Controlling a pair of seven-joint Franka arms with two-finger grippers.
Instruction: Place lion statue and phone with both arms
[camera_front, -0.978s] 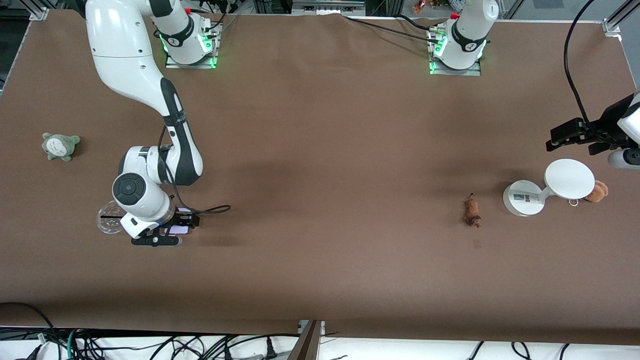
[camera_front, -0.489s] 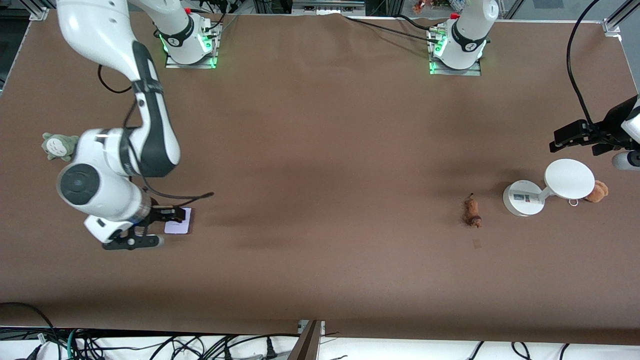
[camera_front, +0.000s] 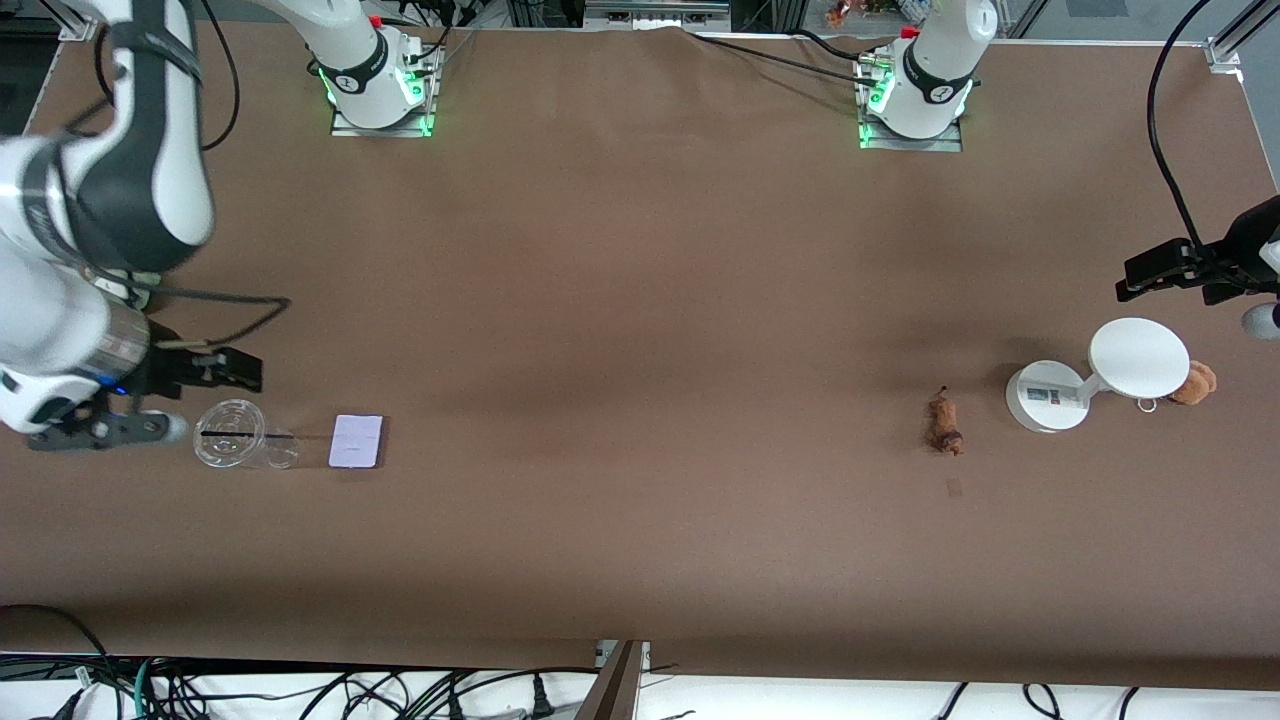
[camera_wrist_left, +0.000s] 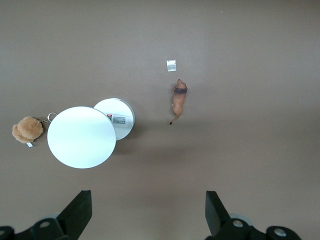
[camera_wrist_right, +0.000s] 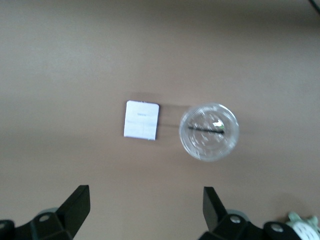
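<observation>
Looking down from the front view: my right gripper (camera_front: 150, 400) hangs high at the right arm's end of the table, jaws wide apart, nothing in them. My left gripper (camera_front: 1165, 280) hangs at the left arm's end, above the table (camera_front: 640, 300) just past the white stand (camera_front: 1095, 385); jaws spread, empty. The phone (camera_front: 356, 441) lies flat on the table, just beside a clear cup (camera_front: 232, 446) that sits between it and my right gripper's spot. The lion (camera_front: 942, 424) lies on the table near the stand's base, toward the middle of the table from it, not touching. A brown plush (camera_front: 1195, 382) with a ring sits at the stand's outer edge.

Left wrist view: both my fingertips (camera_wrist_left: 75, 215) show at the frame edge, far apart, holding nothing. Below them, well down, the stand's big disc (camera_wrist_left: 81, 136) overlaps its smaller base (camera_wrist_left: 120, 114). The lion (camera_wrist_left: 179, 97) lies apart from the base, dark end toward a small pale scrap (camera_wrist_left: 171, 65) on the table. The plush (camera_wrist_left: 27, 129) is just beside the disc.

Right wrist view: fingertips (camera_wrist_right: 75, 207) wide, empty. The phone (camera_wrist_right: 142, 120) lies face-flat, near the cup (camera_wrist_right: 209, 131), a small gap between them. The cup is seen from above, a dark straw across its mouth. A grey-green plush (camera_wrist_right: 302, 227) peeks in at one corner.
</observation>
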